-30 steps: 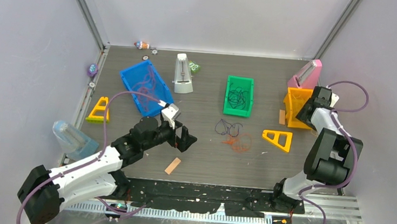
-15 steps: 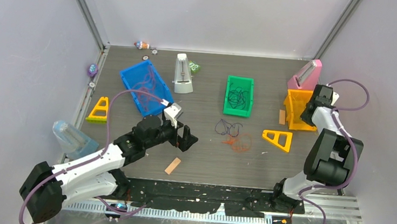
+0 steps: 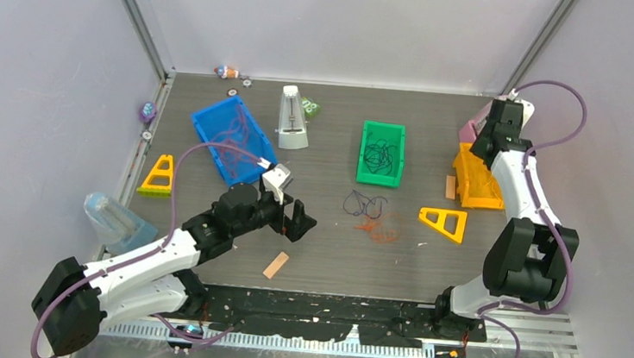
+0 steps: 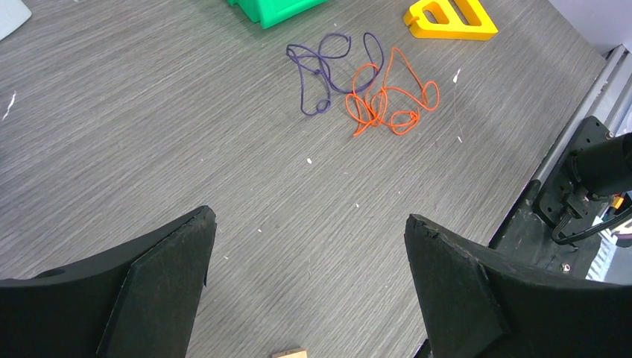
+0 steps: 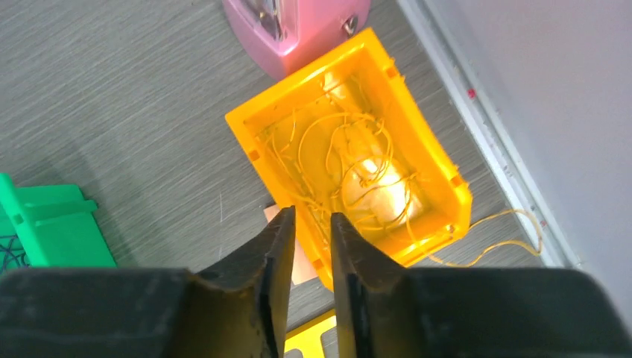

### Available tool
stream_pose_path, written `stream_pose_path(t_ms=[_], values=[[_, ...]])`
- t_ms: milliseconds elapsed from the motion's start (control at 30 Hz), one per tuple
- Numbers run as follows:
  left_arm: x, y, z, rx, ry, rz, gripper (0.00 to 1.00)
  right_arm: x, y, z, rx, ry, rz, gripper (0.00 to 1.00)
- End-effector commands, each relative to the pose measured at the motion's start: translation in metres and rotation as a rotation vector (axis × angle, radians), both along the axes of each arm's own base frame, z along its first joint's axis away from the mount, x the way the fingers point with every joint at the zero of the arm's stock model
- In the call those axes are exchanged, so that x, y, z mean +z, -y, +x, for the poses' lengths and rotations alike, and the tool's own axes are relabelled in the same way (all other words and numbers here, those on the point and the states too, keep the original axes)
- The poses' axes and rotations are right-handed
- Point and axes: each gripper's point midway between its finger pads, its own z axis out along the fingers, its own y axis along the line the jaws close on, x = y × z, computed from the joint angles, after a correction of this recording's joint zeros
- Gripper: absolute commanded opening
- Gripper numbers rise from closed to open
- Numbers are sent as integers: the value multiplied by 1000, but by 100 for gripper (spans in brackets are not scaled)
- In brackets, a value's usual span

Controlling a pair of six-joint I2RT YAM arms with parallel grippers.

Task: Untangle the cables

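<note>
Left jaws wide, empty, well above the table near thin purple and orange cables (image 4: pixel 373 97); right jaws nearly closed, hold unclear, above orange plastic bin (image 5: pixel 240 130).

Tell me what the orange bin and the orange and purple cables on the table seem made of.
Orange bin: likely moulded plastic, glossy, glare on its floor. Orange cable and purple cable: thin flexible cord, matte, limp loops; core unclear.

The table (image 3: pixel 326 232) is grey with a fine wood grain. On it lie a dark purple cable (image 4: pixel 320 73) and an orange-red cable (image 4: pixel 376 101). Yellow cables (image 5: pixel 343 160) fill an orange-yellow bin (image 5: pixel 387 250), and dark cables (image 3: pixel 380 156) a green bin (image 3: pixel 379 181). Another bin (image 3: pixel 211 145) is blue, and the triangular frame (image 3: pixel 442 213) is yellow.
</note>
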Motion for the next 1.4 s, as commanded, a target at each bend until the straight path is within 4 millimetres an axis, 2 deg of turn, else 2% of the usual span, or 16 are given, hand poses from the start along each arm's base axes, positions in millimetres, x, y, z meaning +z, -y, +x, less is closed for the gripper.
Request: stream_pose_path(t_ms=[0, 67, 133, 300, 433, 500, 600, 833, 1000, 1233, 1267, 1333, 1367], values=[[21, 4, 5, 2, 35, -26, 99, 20, 18, 3, -82, 7, -19, 57], [22, 3, 5, 5, 39, -28, 98, 16, 28, -10, -135, 22, 23, 79], [21, 3, 5, 1, 35, -27, 98, 6, 43, -27, -191, 81, 140, 84], [18, 7, 3, -15, 23, -30, 98, -18, 96, -91, -477, 236, 301, 85], [17, 8, 1, -20, 22, -29, 98, -36, 121, -120, -631, 253, 339, 85], [18, 6, 1, -14, 29, -28, 98, -49, 126, -122, -665, 256, 381, 85], [17, 2, 1, -3, 37, -22, 99, -70, 122, -109, -658, 262, 485, 84], [20, -1, 2, 9, 49, -20, 99, -82, 135, -95, -708, 316, 512, 80], [21, -5, 3, 25, 51, -14, 99, -101, 137, -89, -733, 305, 549, 73], [15, -13, 0, 51, 50, -11, 99, -118, 139, -94, -774, 285, 494, 63], [15, -14, 0, 54, 51, -12, 99, -120, 139, -95, -778, 280, 490, 58], [14, -16, -1, 57, 52, -9, 99, -122, 138, -96, -784, 275, 479, 41], [12, -16, -1, 59, 51, -6, 99, -121, 137, -97, -785, 279, 475, 27]])
